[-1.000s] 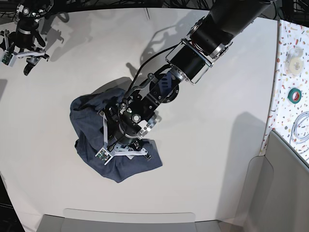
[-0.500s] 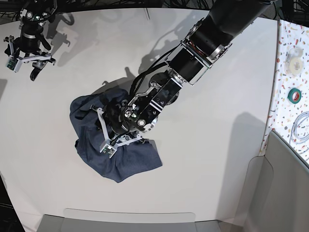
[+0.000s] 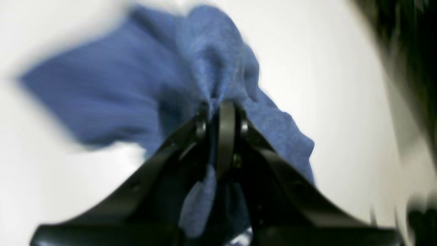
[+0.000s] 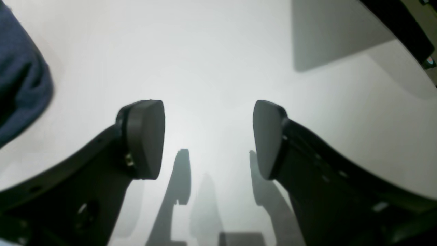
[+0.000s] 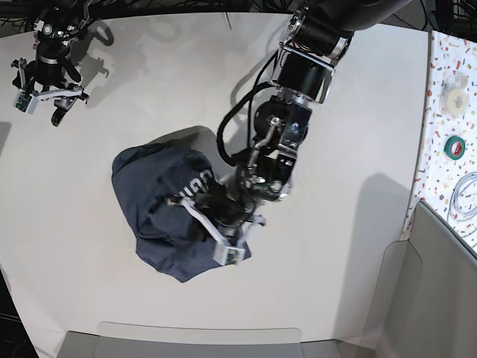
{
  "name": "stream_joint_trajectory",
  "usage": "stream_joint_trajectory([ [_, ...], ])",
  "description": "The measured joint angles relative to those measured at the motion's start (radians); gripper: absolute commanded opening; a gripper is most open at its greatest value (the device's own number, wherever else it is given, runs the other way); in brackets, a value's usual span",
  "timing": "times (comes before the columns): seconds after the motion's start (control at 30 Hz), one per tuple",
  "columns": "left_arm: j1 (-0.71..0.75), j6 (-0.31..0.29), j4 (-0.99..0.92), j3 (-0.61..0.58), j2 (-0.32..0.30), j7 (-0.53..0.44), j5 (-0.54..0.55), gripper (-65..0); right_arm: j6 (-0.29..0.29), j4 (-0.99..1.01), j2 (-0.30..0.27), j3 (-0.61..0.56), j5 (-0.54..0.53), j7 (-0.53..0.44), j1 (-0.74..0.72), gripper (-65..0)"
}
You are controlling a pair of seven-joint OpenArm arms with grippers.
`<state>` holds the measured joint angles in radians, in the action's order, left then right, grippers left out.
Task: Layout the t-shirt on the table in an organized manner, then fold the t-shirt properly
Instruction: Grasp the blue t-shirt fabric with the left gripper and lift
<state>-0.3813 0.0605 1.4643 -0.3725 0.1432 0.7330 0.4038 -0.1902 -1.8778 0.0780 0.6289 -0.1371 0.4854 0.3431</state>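
White lettering on the t-shirt [image 5: 160, 216] shows, too crumpled to read.

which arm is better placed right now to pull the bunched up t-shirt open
The left. Its gripper is already shut on a fold of the crumpled navy-blue cloth t-shirt. The right gripper hangs open over bare white table, far from the cloth.

The t-shirt [image 5: 165, 212] lies bunched in a heap on the desk [image 5: 335, 224], left of the desk's middle in the base view. The left gripper [image 5: 212, 224] holds the heap's right part up above the desk, its jaws closed on a fold of cloth. The right gripper [image 5: 45, 93] hangs over the desk well apart from the t-shirt, toward the far left corner, jaws apart.
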Motion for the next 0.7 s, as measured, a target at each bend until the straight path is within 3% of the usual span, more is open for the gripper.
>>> stream_joint_trajectory([
  [0.37, 0.114, 0.0, 0.049, 0.229, 0.003, -0.001, 0.0, -65.0, 0.0, 0.004, 0.0, -0.004, 0.0, -0.002, -0.048, -25.3],
  [0.7, 0.148, 0.0, 0.051, 0.248, -0.031, -0.001, 0.0, -65.0, -0.001, 0.004, 0.001, -0.034, 0.002, -0.005, -0.073, -25.3],
])
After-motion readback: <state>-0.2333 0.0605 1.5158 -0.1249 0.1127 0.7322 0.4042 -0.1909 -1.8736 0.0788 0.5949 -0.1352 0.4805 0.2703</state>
